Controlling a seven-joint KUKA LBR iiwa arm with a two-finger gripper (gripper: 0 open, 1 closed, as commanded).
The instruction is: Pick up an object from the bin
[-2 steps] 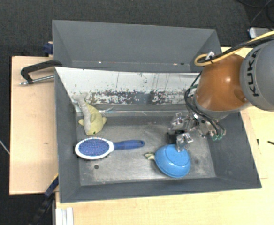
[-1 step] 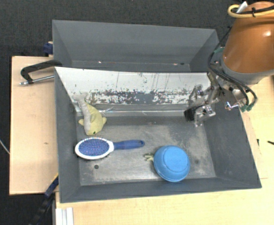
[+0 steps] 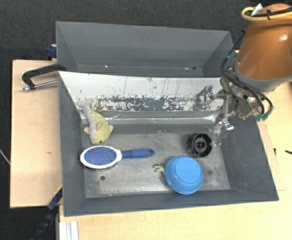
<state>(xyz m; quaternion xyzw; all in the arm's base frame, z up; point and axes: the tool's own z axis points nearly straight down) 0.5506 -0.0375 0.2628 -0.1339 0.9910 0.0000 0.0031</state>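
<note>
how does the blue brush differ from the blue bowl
The brush is long, an oval head with a thin handle; the bowl is round. The brush has a white rim around its blue pad; the bowl is blue all over. The brush lies front left, the bowl front right. Both are mostly blue.

Setting: robotics lab, manipulation test rig.

Evidence:
- An industrial robot arm (image 3: 238,103) comes in from the right. Its wrist sits under a moulded orange cover (image 3: 268,44), and exposed cables (image 3: 264,105) loop beside the metal fittings.
- A grey sheet-metal bin (image 3: 151,49) with sloped walls. The far inner wall is scratched and scuffed along a band.
- The contents are an unrelated mix of small household things, lying apart on the bin floor: blue hairbrush (image 3: 102,157), blue bowl (image 3: 184,174), black ring-shaped part (image 3: 201,145), pale yellow soft item (image 3: 100,129).
- Dark carpet (image 3: 16,19) surrounds the rig.
</note>
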